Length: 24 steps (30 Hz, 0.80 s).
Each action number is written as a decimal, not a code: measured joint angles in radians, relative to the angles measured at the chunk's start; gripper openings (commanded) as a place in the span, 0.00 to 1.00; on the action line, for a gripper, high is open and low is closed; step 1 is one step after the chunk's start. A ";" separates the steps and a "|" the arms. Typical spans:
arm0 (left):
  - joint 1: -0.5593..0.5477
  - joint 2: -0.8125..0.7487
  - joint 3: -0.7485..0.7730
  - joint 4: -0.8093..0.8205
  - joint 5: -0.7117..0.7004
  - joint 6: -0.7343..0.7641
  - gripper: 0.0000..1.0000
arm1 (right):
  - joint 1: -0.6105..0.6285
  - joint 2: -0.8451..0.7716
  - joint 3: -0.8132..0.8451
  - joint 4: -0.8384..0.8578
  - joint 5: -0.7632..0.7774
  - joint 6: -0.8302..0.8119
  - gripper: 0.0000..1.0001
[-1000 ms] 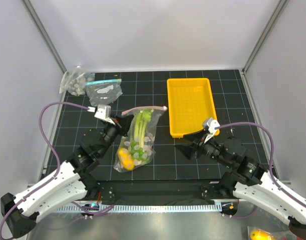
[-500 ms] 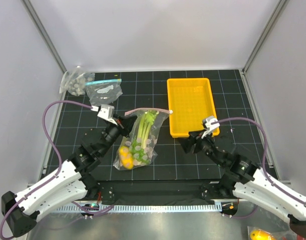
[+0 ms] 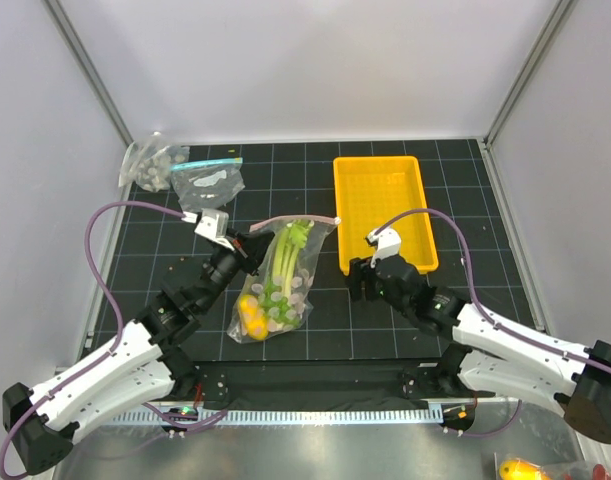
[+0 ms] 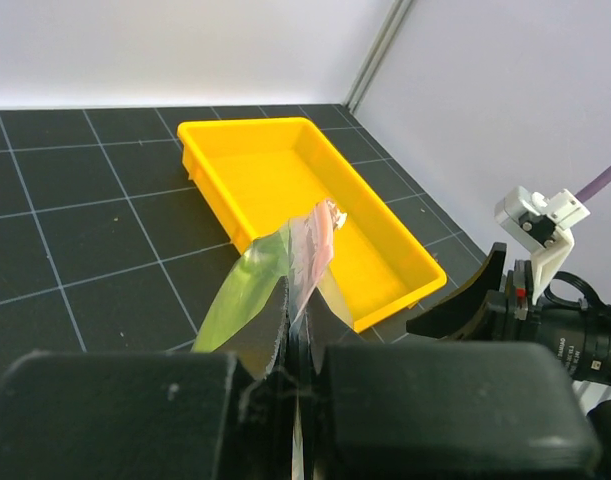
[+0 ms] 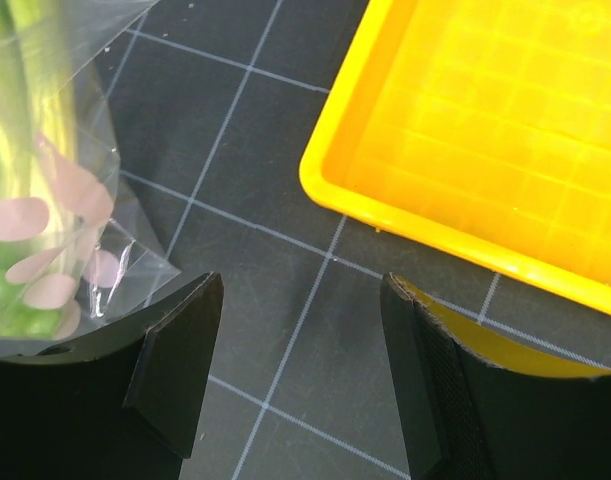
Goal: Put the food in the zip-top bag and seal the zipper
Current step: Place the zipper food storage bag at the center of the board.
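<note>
Pink plastic runs along the mouth of the dotted bag (image 3: 275,285), and that zipper (image 3: 297,219) looks unsealed, though from above I can't be sure. Inside the bag, on the black mat (image 3: 285,180), lie the celery (image 3: 282,262), the lemon (image 3: 250,313) and what I take for grapes (image 3: 282,305). The left gripper (image 3: 247,250) is pinched tight on the zipper's left end, holding it up, probably to stretch the mouth taut. The right gripper (image 3: 363,283) hangs wide and empty between the bag and the yellow tray (image 3: 380,200), likely placed to take the zipper's other end.
</note>
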<state>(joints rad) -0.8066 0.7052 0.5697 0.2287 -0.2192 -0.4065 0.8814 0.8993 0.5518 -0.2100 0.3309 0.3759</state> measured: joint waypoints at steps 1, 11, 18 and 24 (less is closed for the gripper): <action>0.000 0.000 0.000 0.000 0.003 0.000 0.02 | 0.000 0.004 0.000 0.002 0.008 0.001 0.71; 0.000 0.003 0.000 0.011 0.063 0.004 0.03 | 0.000 0.086 0.009 0.008 0.099 0.021 0.74; 0.000 0.079 0.000 0.039 -0.003 0.020 0.00 | 0.000 0.065 0.006 0.022 0.159 0.027 0.74; 0.003 0.316 0.069 0.120 0.062 0.073 0.00 | 0.000 -0.130 -0.058 0.030 0.263 0.042 0.74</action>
<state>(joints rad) -0.8032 1.0214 0.6388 0.3485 -0.1570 -0.3332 0.8814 0.7689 0.4934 -0.1799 0.5938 0.4183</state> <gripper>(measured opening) 0.011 0.741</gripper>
